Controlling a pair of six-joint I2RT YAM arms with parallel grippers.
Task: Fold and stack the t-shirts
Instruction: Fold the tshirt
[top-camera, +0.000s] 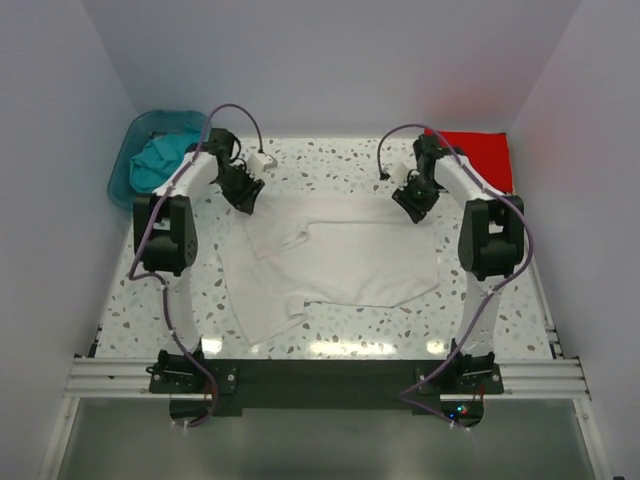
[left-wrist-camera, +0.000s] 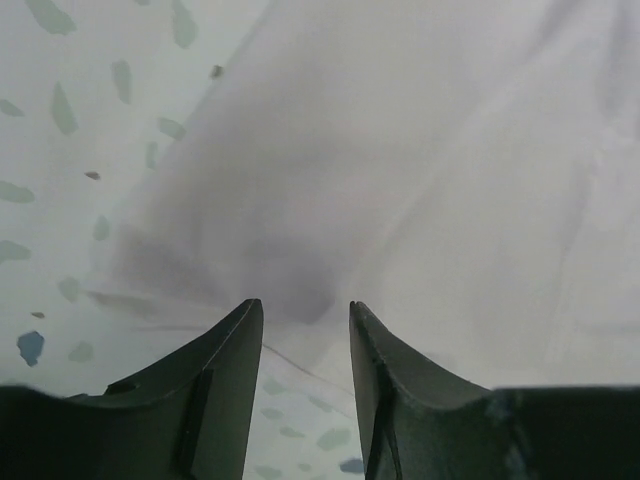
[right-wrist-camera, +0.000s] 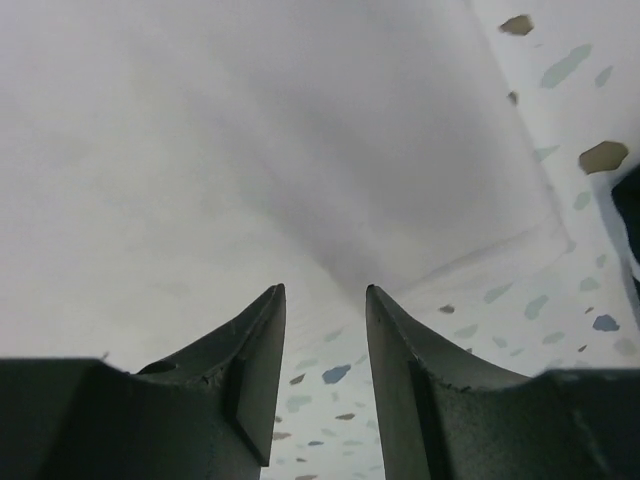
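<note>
The white t-shirt (top-camera: 335, 260) lies spread and partly folded on the speckled table. My left gripper (top-camera: 246, 198) hovers at its far left corner, open and empty; the wrist view shows the cloth edge (left-wrist-camera: 400, 200) just past the fingertips (left-wrist-camera: 305, 312). My right gripper (top-camera: 412, 208) hovers at the far right corner, open and empty, with cloth (right-wrist-camera: 250, 150) ahead of it (right-wrist-camera: 325, 292). The red t-shirt (top-camera: 477, 157) lies folded at the far right. The teal t-shirt (top-camera: 162, 158) is bunched in the tub.
A translucent teal plastic tub (top-camera: 128, 160) stands at the far left corner. White walls close in the table on three sides. A metal rail (top-camera: 320, 375) with both arm bases runs along the near edge.
</note>
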